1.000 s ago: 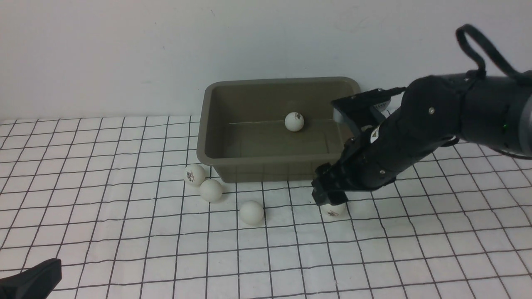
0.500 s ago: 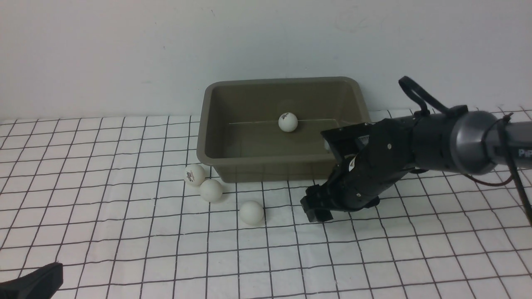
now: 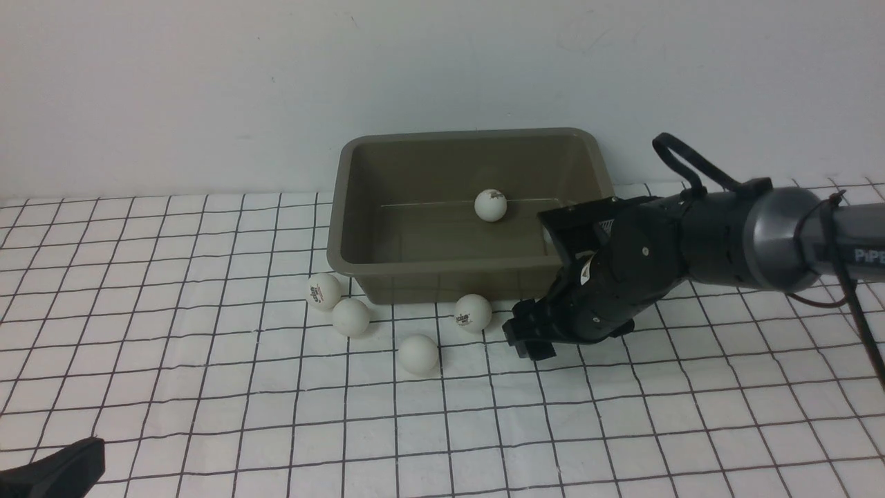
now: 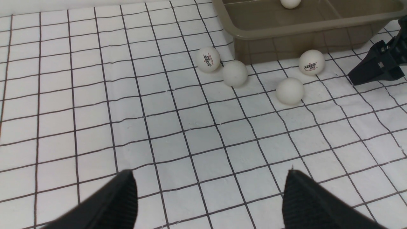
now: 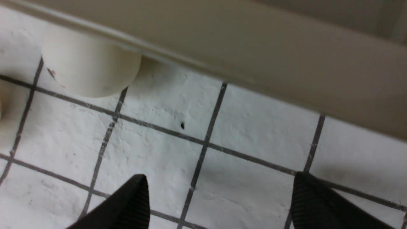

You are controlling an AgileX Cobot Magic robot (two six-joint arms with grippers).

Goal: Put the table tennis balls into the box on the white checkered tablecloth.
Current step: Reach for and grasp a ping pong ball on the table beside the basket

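Observation:
The olive-brown box (image 3: 346, 235) stands at the back of the white checkered tablecloth (image 3: 173, 387). One table tennis ball (image 3: 490, 205) lies inside it. Several more lie on the cloth before its front wall: a logo ball (image 3: 324, 291), a plain one (image 3: 351, 317), another plain one (image 3: 418, 354) and a logo ball (image 3: 473, 312). My right gripper (image 3: 527, 339) is low over the cloth just right of that last ball, open and empty. In the right wrist view the ball (image 5: 89, 66) lies ahead of the gripper (image 5: 219, 178), against the box wall (image 5: 254, 47). My left gripper (image 4: 210, 173) is open over bare cloth.
A plain white wall rises behind the box. The left gripper (image 3: 52, 470) shows only at the bottom left corner of the front view, far from the balls. The cloth is slightly wrinkled.
The logo ball that lay under the right gripper has rolled left to the box's front wall. The right arm has dropped lower and shifted left. The ball in the box rolled slightly.

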